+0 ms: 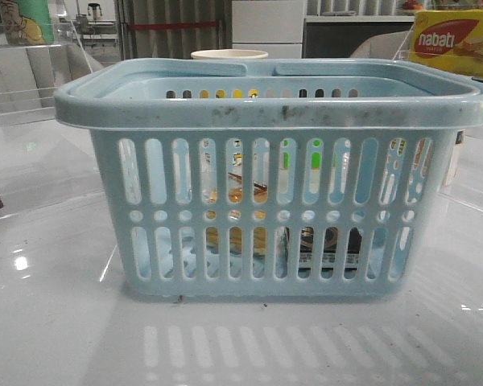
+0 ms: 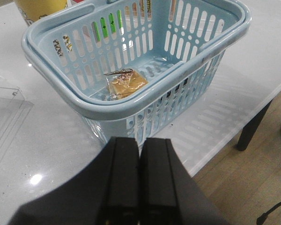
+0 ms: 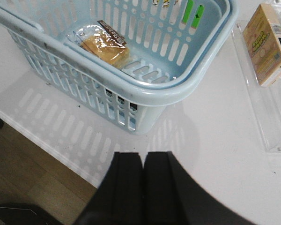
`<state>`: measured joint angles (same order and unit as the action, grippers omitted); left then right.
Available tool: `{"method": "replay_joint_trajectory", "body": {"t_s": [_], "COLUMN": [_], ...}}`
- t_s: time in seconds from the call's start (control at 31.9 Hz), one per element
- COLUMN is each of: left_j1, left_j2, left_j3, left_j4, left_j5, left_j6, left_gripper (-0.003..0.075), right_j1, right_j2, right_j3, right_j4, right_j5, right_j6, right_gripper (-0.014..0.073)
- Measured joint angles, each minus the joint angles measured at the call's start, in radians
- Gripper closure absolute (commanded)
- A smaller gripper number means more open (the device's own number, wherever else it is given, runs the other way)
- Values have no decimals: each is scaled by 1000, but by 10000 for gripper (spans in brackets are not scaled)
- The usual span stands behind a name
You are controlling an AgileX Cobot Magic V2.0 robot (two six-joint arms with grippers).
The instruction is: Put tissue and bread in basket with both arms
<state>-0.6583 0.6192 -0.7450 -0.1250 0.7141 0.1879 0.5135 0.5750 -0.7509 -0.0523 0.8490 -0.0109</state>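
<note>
The pale blue basket [image 1: 274,108] stands on the white table and fills the front view. The bagged bread [image 2: 126,83] lies on its floor, and it also shows as bread [image 3: 105,47] in the right wrist view and as golden patches of bread [image 1: 237,240] through the front slots. The black tissue [image 1: 332,245] packet rests low inside, against the near wall, and shows only through the slots. My left gripper [image 2: 139,139] is shut and empty, outside the basket [image 2: 56,77] near a corner. My right gripper [image 3: 143,154] is shut and empty too, short of the basket [image 3: 178,91] near the table edge.
A yellow nabati box [image 1: 455,44] and a paper cup [image 1: 229,55] stand behind the basket. A tan box [image 3: 270,44] lies by a clear acrylic tray [image 3: 267,126]. A yellow cup [image 2: 40,7] stands beyond the basket. The table edge and wooden floor [image 3: 33,164] are close to both grippers.
</note>
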Motion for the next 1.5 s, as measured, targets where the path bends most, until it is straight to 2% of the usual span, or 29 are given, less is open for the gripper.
{"method": "replay_joint_trajectory", "body": {"t_s": [0.34, 0.47, 0.85, 1.03, 1.16, 1.5], "left_j1": [20, 100, 460, 592, 636, 671], "left_j2": [-48, -101, -361, -467, -512, -622], "left_j3": [37, 86, 383, 515, 568, 686], "left_j4": [-2, -2, -40, -69, -72, -73], "left_j5": [-31, -81, -446, -496, -506, -547], "left_j6": [0, 0, 0, 0, 0, 0], "left_gripper": [630, 630, 629, 629, 629, 630], "right_j1": [0, 0, 0, 0, 0, 0], "right_j2": [0, 0, 0, 0, 0, 0], "right_j3": [0, 0, 0, 0, 0, 0], "right_j4": [-2, -2, -2, -2, -2, -2], "right_j5": [2, 4, 13, 17, 17, 17], "right_j6": [0, 0, 0, 0, 0, 0], "right_gripper": [540, 540, 540, 540, 540, 540]}}
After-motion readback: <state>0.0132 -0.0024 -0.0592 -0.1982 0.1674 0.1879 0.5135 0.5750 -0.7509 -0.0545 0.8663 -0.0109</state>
